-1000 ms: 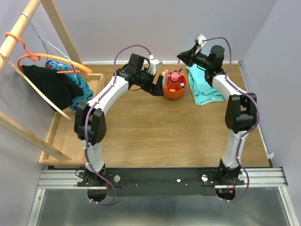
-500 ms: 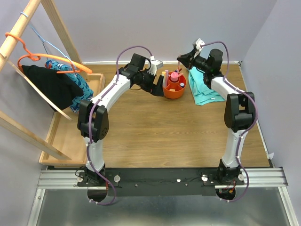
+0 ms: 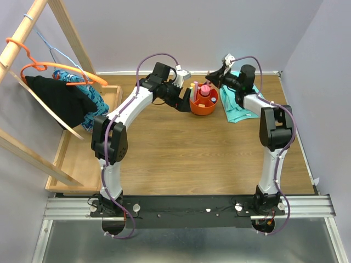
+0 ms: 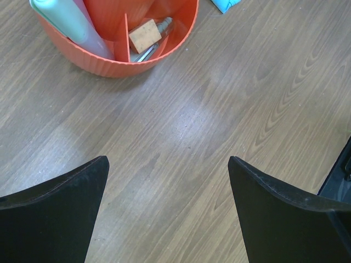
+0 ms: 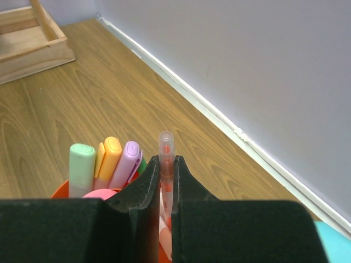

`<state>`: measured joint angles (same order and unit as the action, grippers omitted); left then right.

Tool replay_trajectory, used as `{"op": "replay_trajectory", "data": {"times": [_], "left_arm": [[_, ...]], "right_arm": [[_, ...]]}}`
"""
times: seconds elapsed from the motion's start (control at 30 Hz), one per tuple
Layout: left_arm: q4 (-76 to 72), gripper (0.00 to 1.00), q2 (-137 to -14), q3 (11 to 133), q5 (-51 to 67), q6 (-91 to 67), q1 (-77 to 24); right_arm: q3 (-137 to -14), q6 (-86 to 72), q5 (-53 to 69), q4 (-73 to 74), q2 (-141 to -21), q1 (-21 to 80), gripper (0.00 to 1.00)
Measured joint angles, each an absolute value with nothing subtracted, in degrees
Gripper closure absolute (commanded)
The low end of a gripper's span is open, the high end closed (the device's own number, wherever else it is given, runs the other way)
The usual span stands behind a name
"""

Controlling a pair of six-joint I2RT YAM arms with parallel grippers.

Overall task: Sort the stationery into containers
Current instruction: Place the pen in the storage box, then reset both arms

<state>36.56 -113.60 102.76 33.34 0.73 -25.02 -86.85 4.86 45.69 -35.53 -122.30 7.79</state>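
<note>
Everything is evenly and brightly lit; a pale glare patch is seen on the worktop (image 4: 189, 115) (shadows soft).

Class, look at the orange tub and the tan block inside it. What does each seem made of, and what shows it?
Orange tub: likely moulded plastic, slight sheen, fine ribs down its outer wall. Tan block: matte and speckled, perhaps rubber or cork; the look leaves it open.

The wooden table (image 3: 181, 148) carries an orange tub (image 3: 202, 108) near its far edge; a teal cloth (image 3: 241, 112) lies just beside it on the right. A wooden tray (image 3: 74, 159) sits along the left side.
</note>
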Motion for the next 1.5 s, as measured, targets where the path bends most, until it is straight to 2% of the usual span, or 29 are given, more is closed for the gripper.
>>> {"op": "replay_trajectory", "data": {"times": [0.27, 0.37, 0.4, 0.5, 0.6, 0.83, 1.07, 1.1, 1.17, 1.2, 1.3, 1.4, 1.5], "left_arm": [[36.6, 0.01, -113.6, 102.8, 32.9, 1.0, -25.5], [36.6, 0.01, -113.6, 102.7, 32.8, 1.1, -25.5], [36.6, 0.01, -113.6, 102.7, 32.7, 1.1, -25.5], [36.6, 0.01, -113.6, 102.8, 32.5, 1.1, -25.5], [36.6, 0.01, -113.6, 102.8, 32.3, 1.2, -25.6], [36.6, 0.01, -113.6, 102.8, 32.0, 1.8, -25.6], [36.6, 0.01, -113.1, 102.7, 32.0, 3.1, -25.1], [36.6, 0.01, -112.8, 102.6, 31.9, 3.3, -25.0], [36.1, 0.01, -110.8, 101.3, 31.8, 3.9, -24.5], [36.0, 0.01, -109.7, 100.6, 31.6, 4.2, -24.3], [34.1, 0.01, -105.3, 97.2, 29.6, 4.9, -23.5], [30.2, 0.01, -98.9, 91.2, 24.8, 5.2, -23.2], [25.6, 0.01, -93.5, 85.2, 18.2, 5.1, -23.0]], "right_arm": [[-85.1, 5.7, 45.7, -37.2, -123.0, 7.8, 0.98], [-84.8, 6.0, 45.7, -37.4, -123.0, 7.8, 0.85], [-84.8, 6.1, 45.7, -37.4, -123.0, 7.8, 0.75], [-84.7, 6.3, 45.6, -37.4, -123.0, 7.8, 0.61], [-84.2, 6.1, 45.6, -37.1, -122.9, 7.8, 0.52], [-83.7, 6.1, 44.7, -35.3, -121.5, 7.8, 0.49], [-86.5, 5.6, 41.9, -30.5, -114.1, 7.8, 0.46], [-87.0, 5.5, 41.4, -29.8, -113.1, 7.8, 0.41], [-87.5, 5.4, 39.0, -28.1, -110.0, 7.8, 0.31], [-87.5, 5.2, 37.6, -26.8, -108.5, 7.8, 0.20], [-87.8, 2.9, 29.7, -21.7, -103.9, 7.9, 0.05], [-88.0, -0.8, 18.4, -13.8, -101.0, 7.6, 0.00], [-85.5, -4.4, 6.1, -5.7, -98.0, 6.7, 0.00]]}}
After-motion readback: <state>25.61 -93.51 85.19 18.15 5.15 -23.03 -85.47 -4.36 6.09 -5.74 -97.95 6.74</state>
